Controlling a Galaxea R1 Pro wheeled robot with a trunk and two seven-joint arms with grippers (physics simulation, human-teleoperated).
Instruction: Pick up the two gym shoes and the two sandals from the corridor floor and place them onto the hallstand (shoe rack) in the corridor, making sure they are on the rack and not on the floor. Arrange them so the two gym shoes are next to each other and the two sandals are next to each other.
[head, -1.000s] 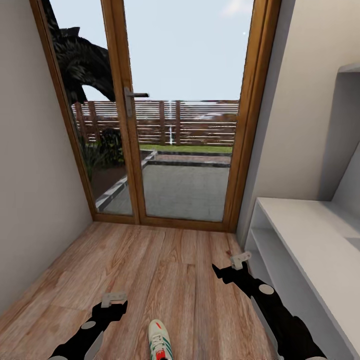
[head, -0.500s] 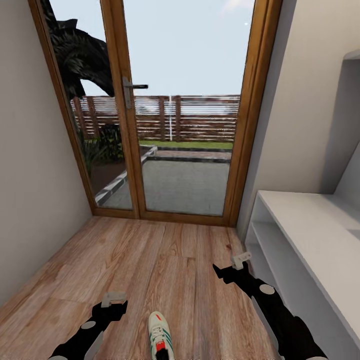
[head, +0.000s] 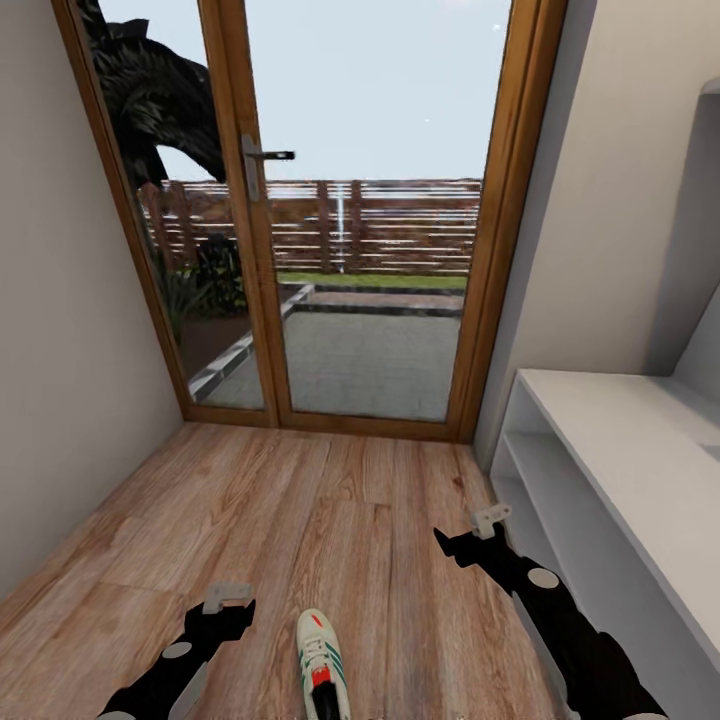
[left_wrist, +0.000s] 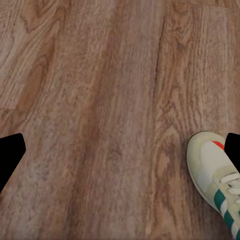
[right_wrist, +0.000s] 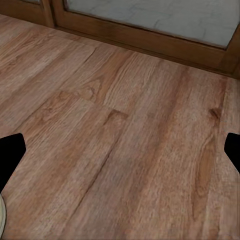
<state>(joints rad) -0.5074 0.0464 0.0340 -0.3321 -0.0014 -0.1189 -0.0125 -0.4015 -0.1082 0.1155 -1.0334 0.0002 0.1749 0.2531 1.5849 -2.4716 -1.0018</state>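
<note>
Home entry corridor: narrow space between plain pale walls, wood-grain plank floor, ending at a wood-framed glazed double door with a lever handle. Through the glass: paved patio, strip of lawn, slatted wooden fence, plants and sky, so a house with a yard. Pale grey hallstand with open shelves along the right wall, one sneaker on the floor.

Light brown wood-grain plank floor: matt, visible knots. Off-white lace-up gym shoe w/ green stripes: cloth-like upper, smooth toe. Pale grey stepped shoe rack: smooth, matt. Brown wooden-framed glass door: satin frame, clear panes; dark metal handle.
</note>
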